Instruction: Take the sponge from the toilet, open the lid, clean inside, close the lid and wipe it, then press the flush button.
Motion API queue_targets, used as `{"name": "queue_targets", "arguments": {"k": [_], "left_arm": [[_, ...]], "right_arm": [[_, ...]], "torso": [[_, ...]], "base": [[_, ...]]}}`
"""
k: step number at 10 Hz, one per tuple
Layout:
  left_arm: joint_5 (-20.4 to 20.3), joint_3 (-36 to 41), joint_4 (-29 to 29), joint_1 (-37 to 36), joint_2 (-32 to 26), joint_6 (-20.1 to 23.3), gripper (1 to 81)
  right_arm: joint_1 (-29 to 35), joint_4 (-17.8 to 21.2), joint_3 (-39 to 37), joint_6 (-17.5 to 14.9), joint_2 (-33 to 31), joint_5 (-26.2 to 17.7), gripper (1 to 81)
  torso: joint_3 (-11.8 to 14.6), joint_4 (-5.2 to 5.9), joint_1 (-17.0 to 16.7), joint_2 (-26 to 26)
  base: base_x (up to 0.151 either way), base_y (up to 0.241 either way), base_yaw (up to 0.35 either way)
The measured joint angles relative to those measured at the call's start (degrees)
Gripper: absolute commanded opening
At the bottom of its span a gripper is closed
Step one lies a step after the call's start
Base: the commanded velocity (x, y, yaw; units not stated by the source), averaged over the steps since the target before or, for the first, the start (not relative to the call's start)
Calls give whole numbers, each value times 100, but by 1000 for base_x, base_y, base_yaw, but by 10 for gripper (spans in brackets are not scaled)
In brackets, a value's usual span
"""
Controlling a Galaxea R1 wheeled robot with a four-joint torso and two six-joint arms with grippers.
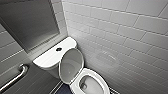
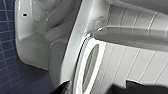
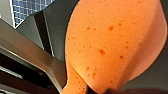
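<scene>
My right tool (image 3: 100, 91) pinches the sponge (image 3: 112, 45). Lid (image 1: 71, 63) is up: I should lower the sponge inside the toilet (image 1: 100, 76), scrubbing with light pressure.

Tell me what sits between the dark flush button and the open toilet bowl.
The white glossy oval lid, raised, stands between the dark round button and the white ceramic bowl; head view shows it.
</scene>
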Motion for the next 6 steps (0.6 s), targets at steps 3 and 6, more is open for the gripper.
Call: {"name": "queue_targets", "arguments": {"k": [3, 6], "left_arm": [[380, -1447, 2093, 83, 812, 485, 811], [1399, -1930, 4351, 555, 1623, 851, 811]], "right_arm": [[83, -22, -87, -2, 28, -67, 10], [291, -18, -141, 0, 15, 99, 10]], "torso": [[0, 0, 0, 0], [0, 0, 0, 0]], "base": [[0, 0, 0], [0, 0, 0]]}}
